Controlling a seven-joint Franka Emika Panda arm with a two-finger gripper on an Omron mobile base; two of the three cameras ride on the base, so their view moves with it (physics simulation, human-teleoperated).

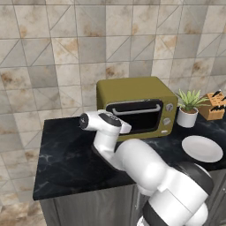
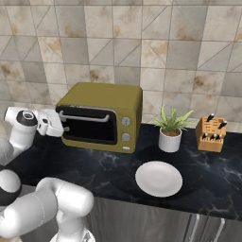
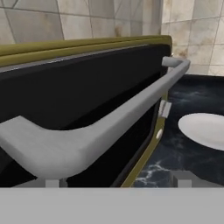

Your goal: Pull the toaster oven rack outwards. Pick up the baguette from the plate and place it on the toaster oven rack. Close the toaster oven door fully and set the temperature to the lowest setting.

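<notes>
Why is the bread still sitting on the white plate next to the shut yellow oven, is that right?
Not quite: the plate has nothing on it, as the right base view shows. No bread sits there. The rest holds: the plate is white and lies on the counter beside the yellow toaster oven, whose door is shut.

A black marble counter is holding a toaster oven, white plate, potted plant, and knife block.
</notes>
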